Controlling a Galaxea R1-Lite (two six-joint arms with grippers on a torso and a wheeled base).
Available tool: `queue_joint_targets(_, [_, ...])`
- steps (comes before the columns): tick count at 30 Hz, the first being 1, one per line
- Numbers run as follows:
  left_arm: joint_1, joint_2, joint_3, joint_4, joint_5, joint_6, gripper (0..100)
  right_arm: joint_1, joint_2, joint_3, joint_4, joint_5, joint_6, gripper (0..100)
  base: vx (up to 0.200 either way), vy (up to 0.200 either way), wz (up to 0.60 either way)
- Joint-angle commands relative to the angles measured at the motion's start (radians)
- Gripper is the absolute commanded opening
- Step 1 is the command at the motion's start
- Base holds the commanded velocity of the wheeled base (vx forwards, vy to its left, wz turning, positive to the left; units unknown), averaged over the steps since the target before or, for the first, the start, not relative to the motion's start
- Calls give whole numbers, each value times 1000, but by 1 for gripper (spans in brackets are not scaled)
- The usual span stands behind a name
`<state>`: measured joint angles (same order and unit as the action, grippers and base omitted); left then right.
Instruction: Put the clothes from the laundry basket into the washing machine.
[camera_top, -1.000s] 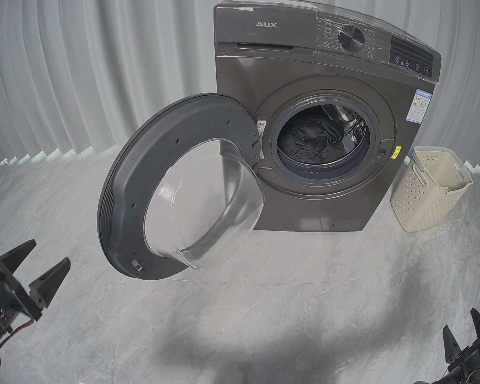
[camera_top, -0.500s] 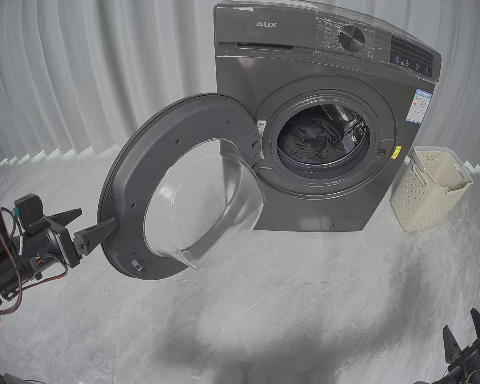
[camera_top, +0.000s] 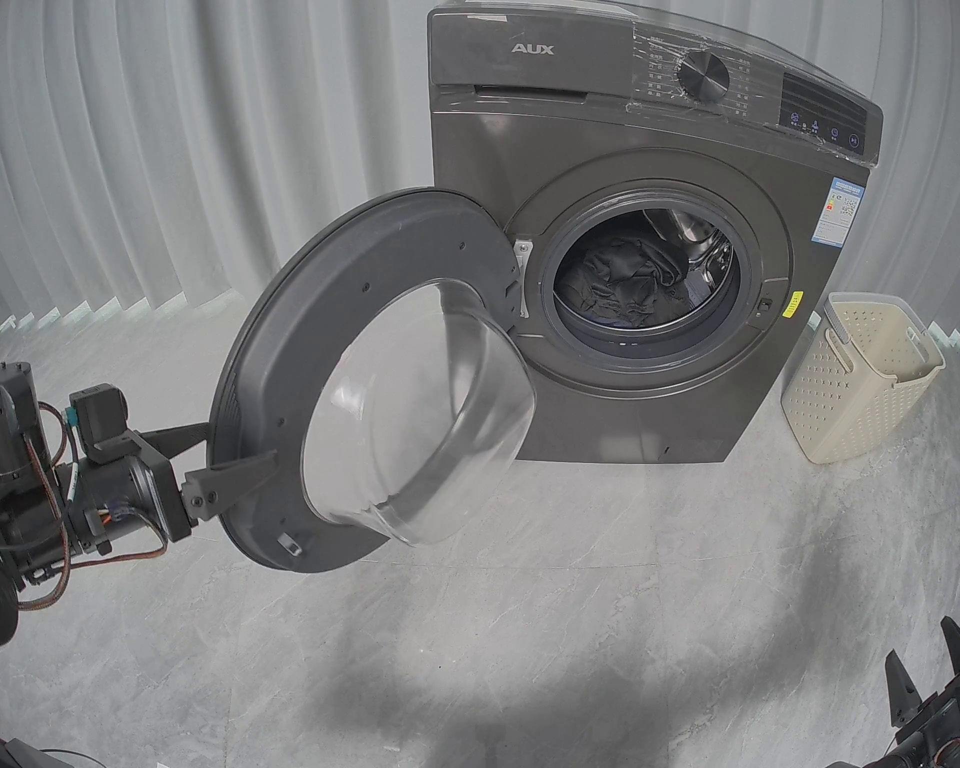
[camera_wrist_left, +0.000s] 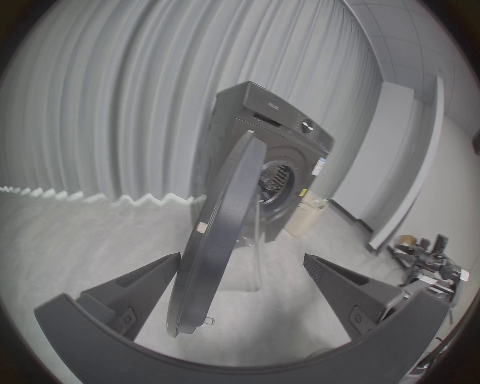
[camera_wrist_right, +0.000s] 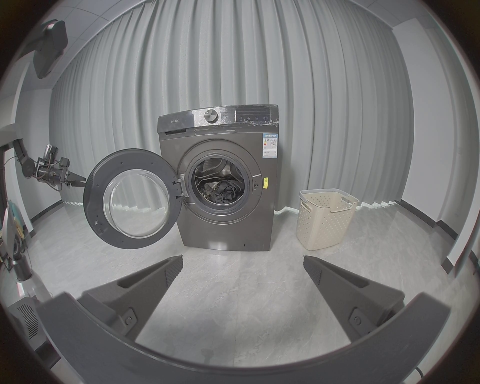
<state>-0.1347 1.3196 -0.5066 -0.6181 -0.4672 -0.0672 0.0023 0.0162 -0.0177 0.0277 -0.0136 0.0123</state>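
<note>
The grey washing machine (camera_top: 640, 130) stands with its round door (camera_top: 300, 380) swung open to the left. Dark clothes (camera_top: 625, 280) lie inside the drum. A cream laundry basket (camera_top: 860, 385) sits on the floor to the machine's right, showing its bare perforated inside. My left gripper (camera_top: 240, 445) is open at the door's outer rim. In the left wrist view the door's rim (camera_wrist_left: 220, 225) stands edge-on between the spread fingers (camera_wrist_left: 145, 280). My right gripper (camera_top: 925, 675) hangs open low at the right, far from the machine (camera_wrist_right: 225, 140) and basket (camera_wrist_right: 325, 217).
Pale pleated curtains (camera_top: 200, 140) hang behind the machine. Grey tiled floor (camera_top: 600, 620) stretches wide in front of it. The door's clear glass bowl (camera_top: 420, 420) bulges toward me.
My left arm came in from the left and reached the door's outer rim. The door has swung a little toward the machine. The right arm has not moved.
</note>
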Motion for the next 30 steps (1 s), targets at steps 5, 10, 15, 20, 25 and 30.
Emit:
queue_joint_targets(5, [-243,-220,72,20,-79,-189,100,1,-15,7,0,0,0,100,0,0,0])
queue_joint_targets(10, [-269,-241,95,20,-44,-187,100,1,-15,7,0,0,0,100,0,0,0])
queue_joint_targets(15, [-154,-217,69,8,36,-163,100,1,-15,7,0,0,-2,100,0,0,0])
queue_joint_targets(20, [-103,-137,48,9,85,-69,100,1,-15,7,0,0,-2,100,0,0,0])
queue_joint_targets(25, [-146,-48,43,-6,180,-28,100,1,-15,7,0,1,0,100,0,0,0])
queue_joint_targets(30, [-201,17,43,-51,194,-31,100,1,-15,5,0,1,0,100,0,0,0])
